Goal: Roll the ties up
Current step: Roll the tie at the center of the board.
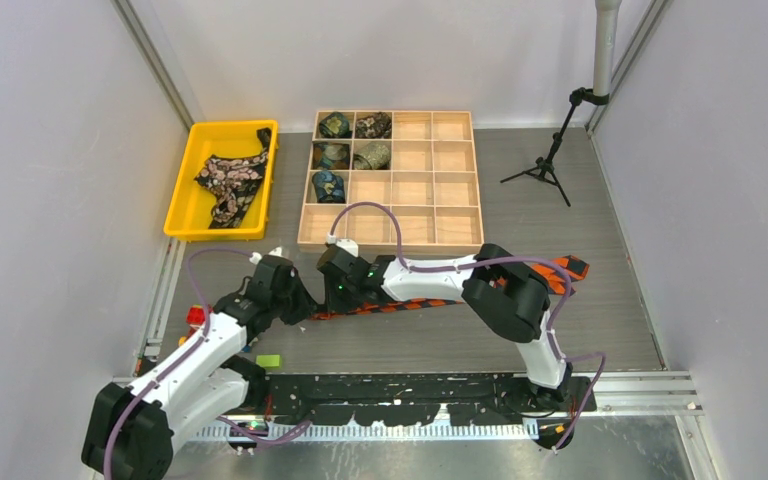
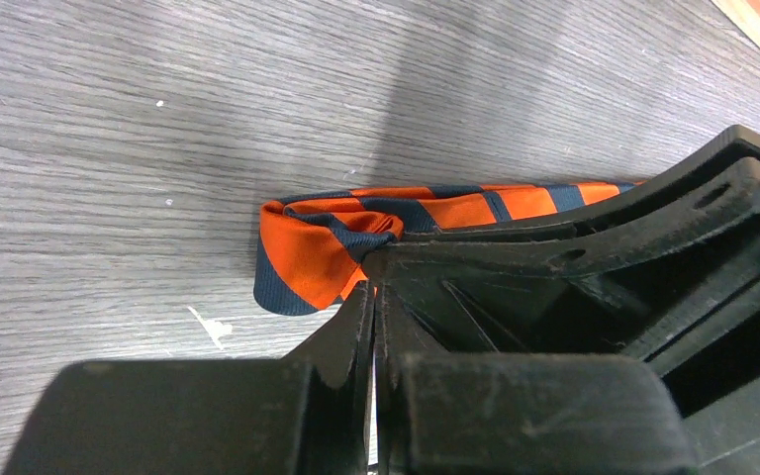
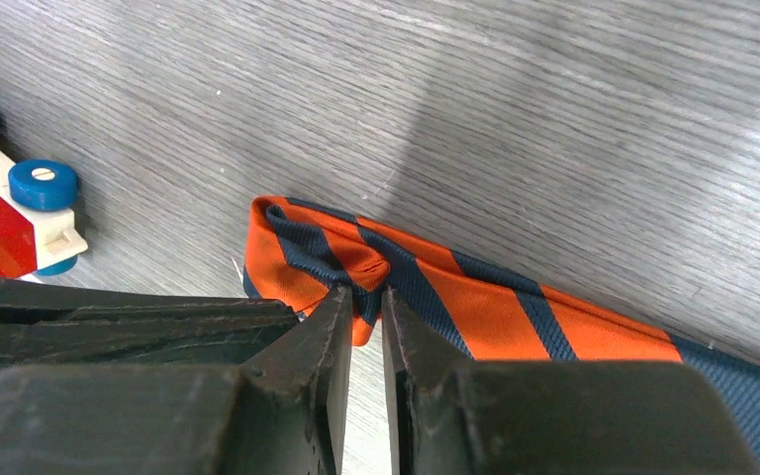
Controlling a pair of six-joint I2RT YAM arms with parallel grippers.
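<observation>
An orange-and-dark-blue striped tie (image 1: 410, 304) lies flat across the near table, its wide end at the right. Its left end (image 2: 307, 259) is folded over on itself. My right gripper (image 1: 328, 300) is closing on that fold, with the fabric (image 3: 485, 307) bunched between its tips (image 3: 366, 297). My left gripper (image 1: 302, 308) is shut just beside it. Its tips (image 2: 371, 292) touch the fold's edge, and I cannot tell whether any cloth is caught there. A black tie with pink flowers (image 1: 230, 180) lies in the yellow bin (image 1: 185, 225).
The wooden grid tray (image 1: 390, 243) behind the arms holds several rolled ties (image 1: 371, 155) in its left cells. A red, white and blue toy car (image 3: 10, 213) sits left of the fold. A green block (image 1: 269, 361) lies near my left arm. A small tripod (image 1: 545, 165) stands at back right.
</observation>
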